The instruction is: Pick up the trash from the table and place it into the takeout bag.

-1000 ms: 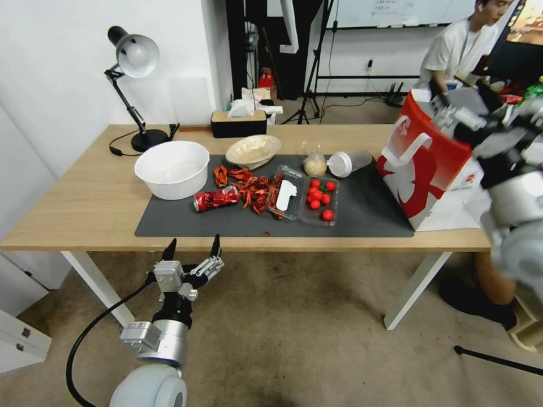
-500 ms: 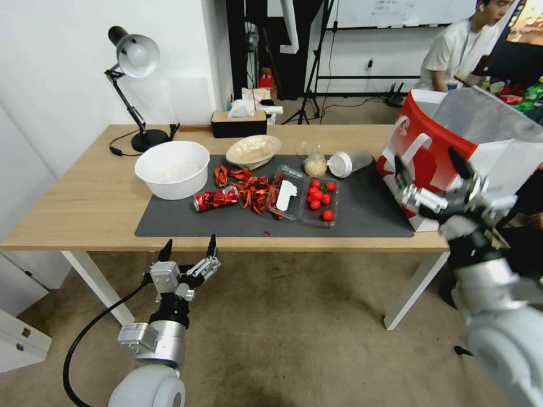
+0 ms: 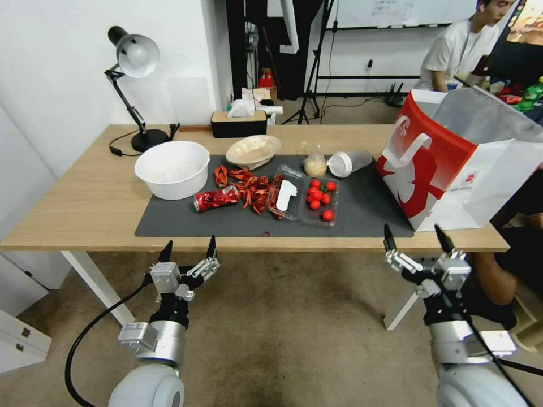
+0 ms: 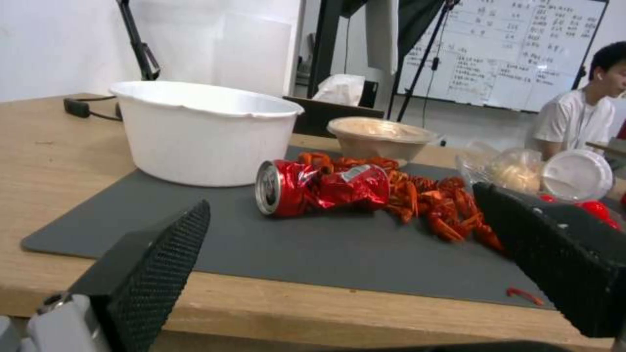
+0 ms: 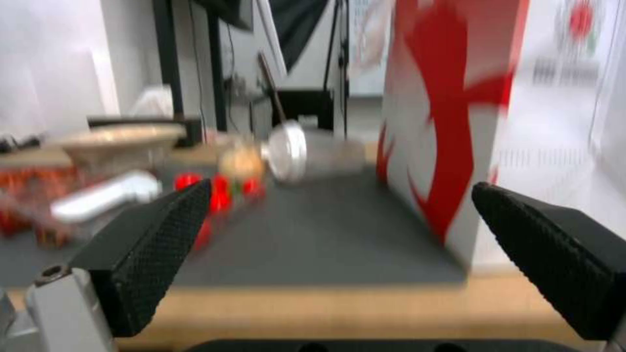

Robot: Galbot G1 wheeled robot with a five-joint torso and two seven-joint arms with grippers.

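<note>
On the dark mat (image 3: 362, 217) of the table (image 3: 85, 198) lie a crushed red can (image 3: 216, 199) (image 4: 313, 188), a beige shallow bowl (image 3: 253, 150) (image 4: 378, 137), a knotted clear bag (image 3: 315, 164) and a clear plastic cup with a white lid (image 3: 349, 163) (image 5: 306, 151) on its side. The takeout bag (image 3: 452, 164) (image 5: 457, 122) stands open at the table's right end. My left gripper (image 3: 192, 244) (image 4: 342, 200) is open below the front edge, facing the can. My right gripper (image 3: 413, 232) (image 5: 342, 189) is open below the front edge, near the bag.
A white tub (image 3: 172, 168) stands at the mat's left, with red crayfish shells (image 3: 249, 186) and a clear tray of tomatoes (image 3: 308, 199) mid-mat. A desk lamp (image 3: 133, 56) and a tissue box (image 3: 237, 123) stand at the back. A person sits behind the bag.
My right arm has come down from over the takeout bag to below the table's front edge, gripper open. The left arm has barely moved.
</note>
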